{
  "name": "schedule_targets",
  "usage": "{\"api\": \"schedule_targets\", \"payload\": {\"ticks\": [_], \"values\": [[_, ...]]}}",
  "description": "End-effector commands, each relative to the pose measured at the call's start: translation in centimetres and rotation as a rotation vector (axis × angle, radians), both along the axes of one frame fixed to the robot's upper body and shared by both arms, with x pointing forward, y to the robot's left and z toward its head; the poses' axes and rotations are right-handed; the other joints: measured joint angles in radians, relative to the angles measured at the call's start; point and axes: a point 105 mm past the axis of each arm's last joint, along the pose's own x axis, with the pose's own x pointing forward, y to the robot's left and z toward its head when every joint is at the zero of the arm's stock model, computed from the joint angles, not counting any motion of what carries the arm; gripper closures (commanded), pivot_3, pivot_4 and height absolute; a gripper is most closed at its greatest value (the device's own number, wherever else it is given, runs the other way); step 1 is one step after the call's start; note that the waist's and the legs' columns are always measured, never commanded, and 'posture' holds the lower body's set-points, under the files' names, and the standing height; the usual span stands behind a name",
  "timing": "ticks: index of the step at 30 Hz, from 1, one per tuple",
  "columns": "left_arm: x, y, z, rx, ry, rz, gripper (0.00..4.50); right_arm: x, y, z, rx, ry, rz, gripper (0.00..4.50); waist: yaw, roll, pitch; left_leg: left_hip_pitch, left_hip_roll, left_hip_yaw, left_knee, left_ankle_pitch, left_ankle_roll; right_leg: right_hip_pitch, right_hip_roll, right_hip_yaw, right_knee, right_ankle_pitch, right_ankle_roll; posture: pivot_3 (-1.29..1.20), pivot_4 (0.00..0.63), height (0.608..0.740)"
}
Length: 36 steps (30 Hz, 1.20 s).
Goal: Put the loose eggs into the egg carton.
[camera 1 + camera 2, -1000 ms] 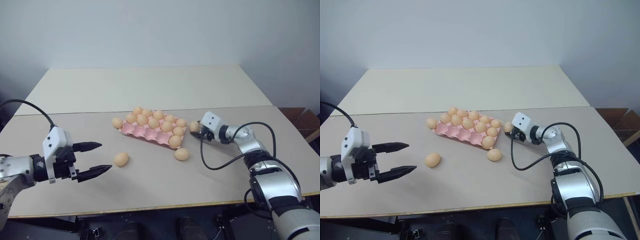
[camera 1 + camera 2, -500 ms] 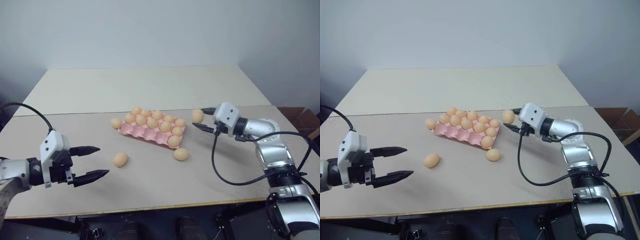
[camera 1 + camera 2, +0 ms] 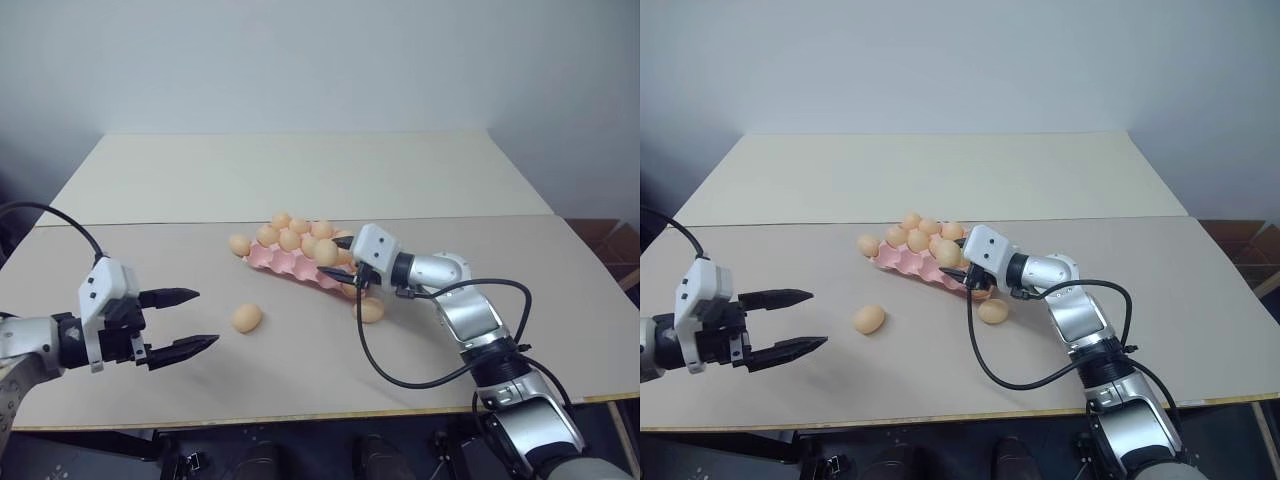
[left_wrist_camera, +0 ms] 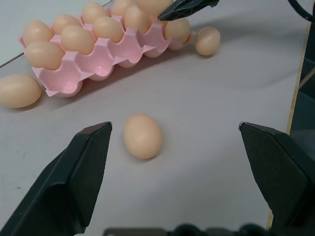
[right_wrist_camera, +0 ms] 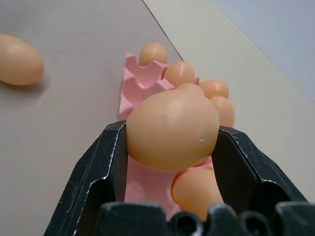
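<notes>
Right fingers: right gripper [image 5: 170, 142] clamped on one egg [image 5: 172, 129], a black finger [image 5: 101, 167] pressed to each side of it; egg carried above the near edge of the carton [image 3: 300, 262], not yet set in a cup
Left fingers: left gripper [image 3: 190, 320] spread wide and holding nothing, hovering over the table [image 3: 300, 170]
Carton: pink tray lying just beyond and under the right fingertips; most cups filled, with empty cups showing along the front row below the held egg
Egg near left fingers: one loose egg [image 4: 142, 136] on the table ahead of the open left fingertips, between them in the wrist view, not touching either
Egg at far end: another loose egg [image 3: 238, 245] on the table touching or just beside the carton end farthest from the right fingers
Egg below right wrist: third loose egg [image 3: 371, 311] on the table just beside the carton's near corner, under the right arm
Progress: judged well advanced; bulk of the eggs already seated
Remaining: held egg to be lowered into a free cup, then three table eggs to be collected; whether enough free cups remain cannot be told
</notes>
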Motion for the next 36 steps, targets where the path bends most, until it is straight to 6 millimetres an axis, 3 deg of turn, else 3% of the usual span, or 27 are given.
{"api": "schedule_targets", "payload": {"ticks": [1,6,7,16,19,22,29,32,36], "values": [[-0.2,-0.4,0.7,0.001,-0.039,-0.013,0.0,0.1,0.1,1.4,0.006,-0.057,0.011,1.73,0.002,0.0,0.0,0.0,0.0,0.0,0.0,0.0,0.0,0.0,0.0,0.0,0.0,0.0,0.001,0.0,0.15,0.74],[-0.2,-0.5,0.6,-0.002,-0.042,-0.01,0.0,-0.1,0.3,1.2,-0.012,-0.061,0.034,0.23,0.003,0.0,0.0,0.001,0.0,0.0,0.0,0.0,0.0,0.0,0.0,0.0,0.001,-0.002,0.002,0.0,0.15,0.74],[-0.2,-0.4,0.6,-0.003,-0.042,-0.009,0.0,0.0,0.3,1.2,-0.006,-0.058,0.032,0.11,0.004,0.0,0.0,0.001,0.0,0.0,0.0,0.0,0.0,0.0,0.0,0.0,0.001,-0.002,0.002,0.0,0.15,0.74],[0.1,-0.6,0.6,-0.008,-0.041,-0.02,0.0,-0.3,-0.3,1.8,-0.003,-0.076,0.021,0.11,0.006,0.0,0.0,0.001,0.0,0.0,0.0,0.0,0.0,0.0,0.0,0.0,0.001,-0.002,0.002,0.0,0.15,0.74],[0.2,-0.7,0.6,-0.007,-0.041,-0.027,0.0,-1.4,-1.3,2.4,-0.008,-0.089,0.021,0.11,0.008,0.0,0.0,0.001,0.0,0.0,0.0,0.0,0.0,0.0,0.0,0.0,0.001,-0.002,0.003,0.0,0.15,0.74],[0.3,-0.8,0.6,-0.005,-0.041,-0.032,0.0,-3.4,-3.4,2.8,-0.045,-0.079,0.026,0.11,0.016,0.0,0.0,0.0,0.0,0.0,-0.001,0.0,0.0,0.0,0.0,-0.001,-0.001,-0.002,0.003,0.0,0.15,0.74],[0.1,-0.7,0.4,0.001,-0.038,-0.034,0.0,-9.0,-11.0,0.4,-0.325,0.12,-0.055,0.11,0.028,-0.001,0.0,-0.001,-0.001,0.001,-0.001,0.0,0.0,0.0,-0.002,0.0,-0.003,-0.006,-0.002,0.0,0.15,0.74],[0.0,-0.7,0.4,0.0,-0.041,-0.026,0.0,-11.2,-13.0,0.0,-0.397,0.223,-0.07,0.11,0.025,-0.001,0.0,0.001,0.0,0.001,-0.001,0.0,0.0,0.001,-0.001,0.0,-0.002,-0.006,-0.002,0.0,0.15,0.74],[-0.4,-0.5,0.2,0.006,-0.03,-0.021,0.0,-12.5,-13.9,0.6,-0.417,0.27,-0.09,0.11,0.022,-0.002,0.0,0.003,0.0,0.001,-0.001,0.0,0.0,0.002,-0.001,0.0,-0.001,-0.006,-0.002,0.0,0.15,0.74]]}}
